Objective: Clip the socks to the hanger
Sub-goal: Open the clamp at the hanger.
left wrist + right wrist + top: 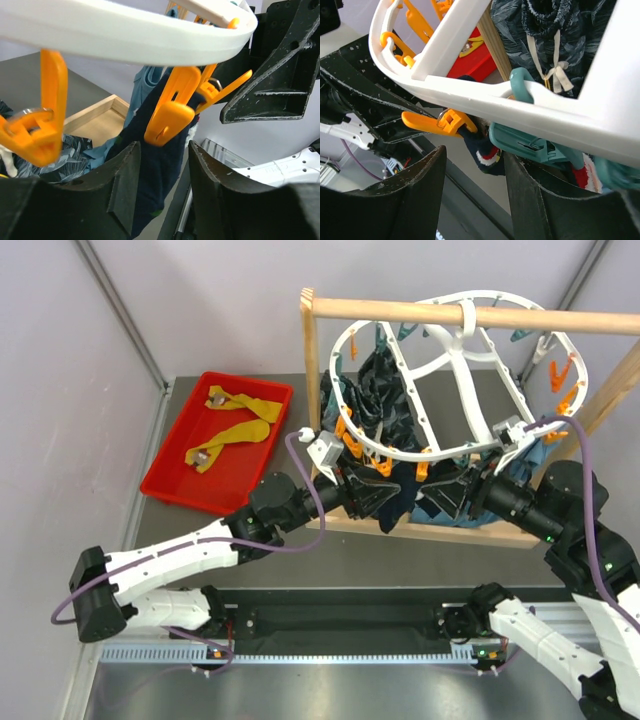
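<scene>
The white oval hanger (468, 318) hangs from a wooden rod. At its near rim (125, 35) an orange clip (170, 110) pinches the top of a dark navy sock (155, 170), which hangs down between my left gripper's (162, 172) open fingers. The frames do not show whether either pad touches it. In the right wrist view the same sock's red-and-white cuff (487, 152) hangs under an orange clip (445, 122), next to a teal clip (530, 142). My right gripper (475, 195) is open just below, holding nothing. Both grippers (385, 490) (445, 495) face each other under the hanger's front. Two mustard-yellow socks (238, 432) lie in the tray.
A red tray (172, 435) sits at the left of the table. The wooden rack (400, 310) has a frame base under the hanger. A dark patterned cloth (380, 380) and a teal-blue cloth (530, 455) hang from the hanger behind the grippers.
</scene>
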Tool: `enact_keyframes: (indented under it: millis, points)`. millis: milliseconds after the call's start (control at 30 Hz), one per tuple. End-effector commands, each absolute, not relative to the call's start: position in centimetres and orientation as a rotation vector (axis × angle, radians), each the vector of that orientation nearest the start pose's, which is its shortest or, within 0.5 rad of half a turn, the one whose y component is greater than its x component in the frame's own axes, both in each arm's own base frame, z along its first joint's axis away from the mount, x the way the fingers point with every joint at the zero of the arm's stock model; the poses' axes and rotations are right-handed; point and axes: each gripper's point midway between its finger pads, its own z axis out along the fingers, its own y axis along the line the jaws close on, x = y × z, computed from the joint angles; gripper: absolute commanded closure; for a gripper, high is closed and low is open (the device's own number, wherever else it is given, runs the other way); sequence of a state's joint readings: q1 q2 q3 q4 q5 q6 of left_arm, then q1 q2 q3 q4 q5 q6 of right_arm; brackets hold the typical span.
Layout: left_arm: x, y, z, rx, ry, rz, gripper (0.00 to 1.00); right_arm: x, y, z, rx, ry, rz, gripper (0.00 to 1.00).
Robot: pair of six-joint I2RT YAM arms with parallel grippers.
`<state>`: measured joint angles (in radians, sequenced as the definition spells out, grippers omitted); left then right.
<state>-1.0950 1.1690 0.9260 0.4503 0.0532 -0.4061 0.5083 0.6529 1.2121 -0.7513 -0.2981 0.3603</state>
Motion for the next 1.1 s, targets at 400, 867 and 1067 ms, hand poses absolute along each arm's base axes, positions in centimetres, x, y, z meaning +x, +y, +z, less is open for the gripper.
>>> enact_keyframes:
  millis: [400, 867, 1067]
  points:
    - [17.4, -36.7, 40.3, 0.445, 1.206, -1.272, 0.49, 14.7, 16.6, 39.2, -0.416, 1.744, 0.913, 0.5]
    - [17.6, -37.6, 40.1, 0.5, 1.134, -1.228, 0.52, 10.2, 18.5, 41.7, -0.671, 1.578, 1.109, 0.49]
    - [17.6, -37.2, 40.2, 0.491, 1.119, -1.225, 0.59, 9.1, 19.2, 42.3, -0.741, 1.542, 1.169, 0.49]
